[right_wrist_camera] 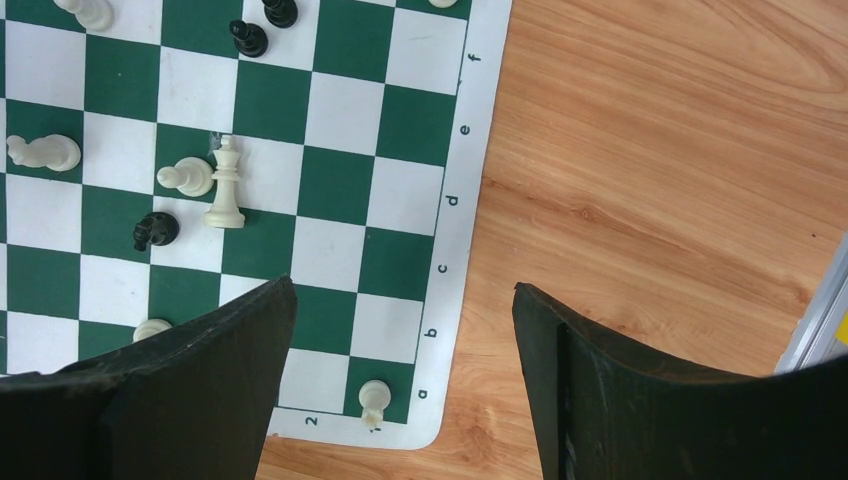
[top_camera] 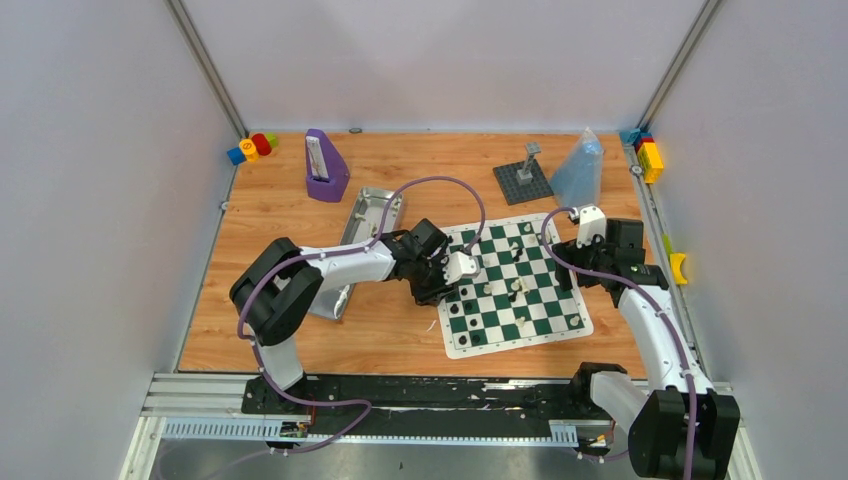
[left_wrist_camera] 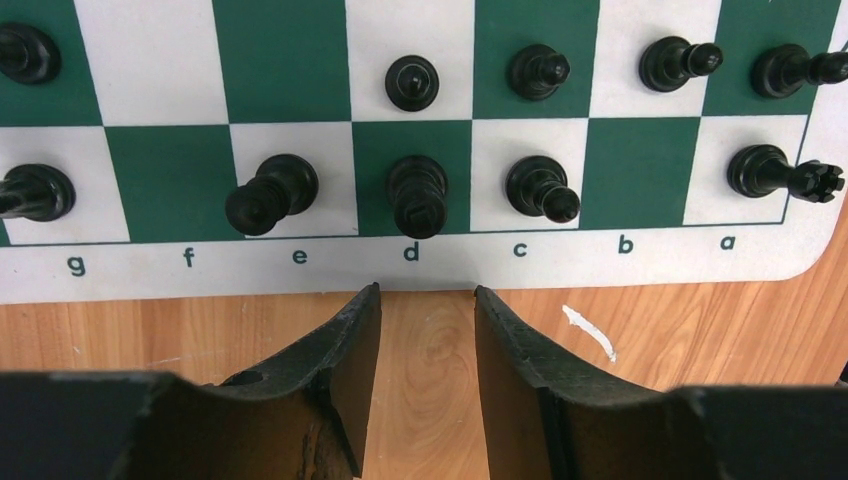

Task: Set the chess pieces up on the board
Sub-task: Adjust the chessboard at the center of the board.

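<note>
Left gripper (left_wrist_camera: 427, 295) is being held narrowly parted, empty, over the table (left_wrist_camera: 700, 340) just off the board (left_wrist_camera: 150, 275), black chess pieces (left_wrist_camera: 418, 195) being ranked directly ahead, right gripper (right_wrist_camera: 403, 290) being held wide, empty, astride the border, silver tin (top_camera: 370, 215) lying nearby.

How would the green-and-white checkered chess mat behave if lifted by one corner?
The green-and-white checkered chess mat looks sheet-thin, showing no edge thickness against the wooden table, so it would probably flex. The small black chess pieces on it would likely topple.
</note>
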Robot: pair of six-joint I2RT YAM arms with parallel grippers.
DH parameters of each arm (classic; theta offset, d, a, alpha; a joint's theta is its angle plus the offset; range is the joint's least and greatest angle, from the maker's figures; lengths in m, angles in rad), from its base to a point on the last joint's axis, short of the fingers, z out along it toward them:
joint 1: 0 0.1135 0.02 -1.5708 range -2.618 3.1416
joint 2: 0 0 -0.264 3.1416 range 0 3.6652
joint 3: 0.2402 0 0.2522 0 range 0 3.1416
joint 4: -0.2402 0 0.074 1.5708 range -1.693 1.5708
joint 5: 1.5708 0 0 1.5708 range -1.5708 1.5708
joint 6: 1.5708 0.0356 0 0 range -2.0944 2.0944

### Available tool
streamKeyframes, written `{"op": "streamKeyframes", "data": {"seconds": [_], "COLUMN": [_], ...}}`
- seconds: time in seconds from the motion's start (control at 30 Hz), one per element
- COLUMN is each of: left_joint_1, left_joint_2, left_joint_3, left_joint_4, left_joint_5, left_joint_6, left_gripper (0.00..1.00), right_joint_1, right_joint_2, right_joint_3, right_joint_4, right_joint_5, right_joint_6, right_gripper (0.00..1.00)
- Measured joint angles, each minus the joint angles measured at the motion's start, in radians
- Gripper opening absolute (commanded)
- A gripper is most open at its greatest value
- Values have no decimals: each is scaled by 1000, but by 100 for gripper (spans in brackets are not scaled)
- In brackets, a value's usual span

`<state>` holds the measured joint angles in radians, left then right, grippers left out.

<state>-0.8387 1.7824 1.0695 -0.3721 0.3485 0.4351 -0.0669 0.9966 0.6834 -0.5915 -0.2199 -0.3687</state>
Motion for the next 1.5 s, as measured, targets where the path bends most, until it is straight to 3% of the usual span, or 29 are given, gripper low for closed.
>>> {"op": "streamKeyframes", "data": {"seconds": [0.3, 0.53, 0.7, 1.07, 1.2, 1.5], "left_joint_1": [0, 10, 72, 404, 488, 521], "left_joint_2": [0, -58, -221, -628, -715, -795], "left_joint_3": [16, 4, -24, -106, -121, -127], "left_joint_4": [-55, -92, -132, -238, -264, -275], "left_joint_5": [-47, -99, -105, -98, -96, -97], "left_joint_6": [1, -2, -10, -22, -37, -71], "left_gripper": [50, 69, 80, 92, 93, 94], "right_joint_1": [0, 37, 230, 629, 710, 799], "right_joint_2": [10, 32, 84, 414, 549, 827], "right_joint_3": [0, 31, 88, 281, 389, 573], "right_joint_4": [-1, -14, 9, 122, 144, 175], "right_joint_5": [-27, -137, -154, -43, 18, 139], "right_joint_6": [-8, -32, -43, -77, -107, -181], "right_gripper": [80, 80, 80, 79, 78, 77]}}
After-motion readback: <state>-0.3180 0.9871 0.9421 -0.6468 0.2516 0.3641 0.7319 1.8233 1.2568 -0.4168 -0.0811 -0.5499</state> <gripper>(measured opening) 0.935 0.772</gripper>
